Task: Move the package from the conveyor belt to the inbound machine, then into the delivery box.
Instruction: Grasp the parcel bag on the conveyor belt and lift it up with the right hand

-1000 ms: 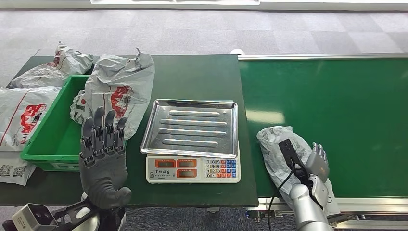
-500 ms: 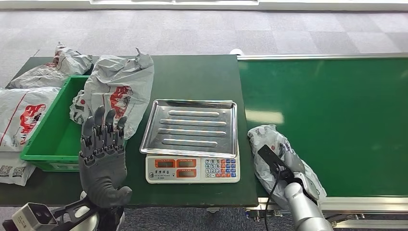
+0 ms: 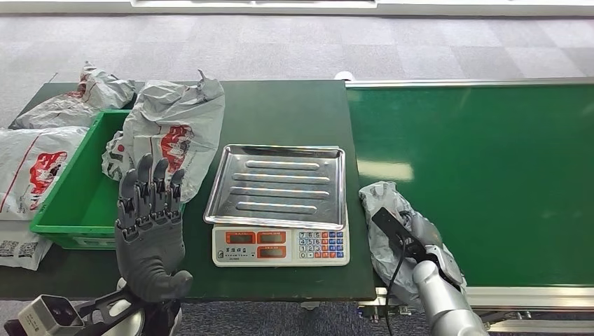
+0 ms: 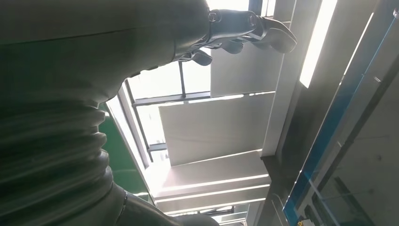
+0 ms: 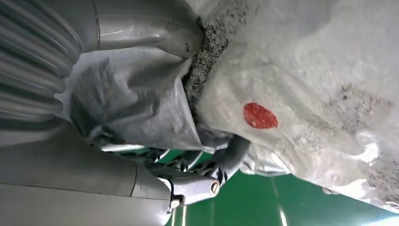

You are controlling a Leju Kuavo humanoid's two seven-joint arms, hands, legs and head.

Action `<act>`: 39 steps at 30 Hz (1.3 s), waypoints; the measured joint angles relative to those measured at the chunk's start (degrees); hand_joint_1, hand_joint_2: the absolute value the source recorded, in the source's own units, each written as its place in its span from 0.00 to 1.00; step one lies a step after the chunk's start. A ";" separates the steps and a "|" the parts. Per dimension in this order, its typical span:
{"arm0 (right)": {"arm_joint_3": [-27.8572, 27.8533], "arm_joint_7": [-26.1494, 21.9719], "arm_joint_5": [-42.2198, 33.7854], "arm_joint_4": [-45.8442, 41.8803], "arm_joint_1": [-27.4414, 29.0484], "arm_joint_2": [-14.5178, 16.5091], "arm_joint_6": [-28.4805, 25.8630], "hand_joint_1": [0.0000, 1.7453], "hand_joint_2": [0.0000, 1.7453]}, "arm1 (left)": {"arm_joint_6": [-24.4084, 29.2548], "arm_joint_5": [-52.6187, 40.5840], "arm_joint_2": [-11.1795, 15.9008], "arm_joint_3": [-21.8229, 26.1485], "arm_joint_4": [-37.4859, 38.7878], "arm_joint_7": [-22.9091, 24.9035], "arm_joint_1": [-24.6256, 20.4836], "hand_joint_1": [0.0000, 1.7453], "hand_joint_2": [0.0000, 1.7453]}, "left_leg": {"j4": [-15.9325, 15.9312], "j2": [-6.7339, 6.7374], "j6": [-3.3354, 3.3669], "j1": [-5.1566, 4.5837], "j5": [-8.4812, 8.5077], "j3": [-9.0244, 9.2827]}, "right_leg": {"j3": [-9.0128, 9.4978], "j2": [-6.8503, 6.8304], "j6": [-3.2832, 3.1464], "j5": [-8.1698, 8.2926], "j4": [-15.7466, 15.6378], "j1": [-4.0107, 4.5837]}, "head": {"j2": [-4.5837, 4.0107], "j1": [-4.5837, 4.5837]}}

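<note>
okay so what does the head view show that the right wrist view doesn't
Head view alone: the scale with its steel tray, the green bin, other bagged packages on the table, and the raised left hand. Right wrist view alone: a close look at the bag's crumpled plastic and a red spot on it. Both: the right hand gripping the grey package at the near edge of the green belt.

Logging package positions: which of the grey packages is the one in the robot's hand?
The grey package at the conveyor belt's near edge, right of the scale, gripped by the right hand. The other packages lie around the green bin.
</note>
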 joint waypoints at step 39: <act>4.57 -3.04 -5.55 -45.50 13.01 8.56 -19.67 1.00 1.00 | 3.36 0.48 0.02 0.40 0.06 0.02 -0.76 0.00 1.00 | 0.00 -0.05 0.00 -0.02 -0.01 -0.07 | -0.05 -0.03 0.00 -0.04 0.00 -0.02 | 0.00 -0.01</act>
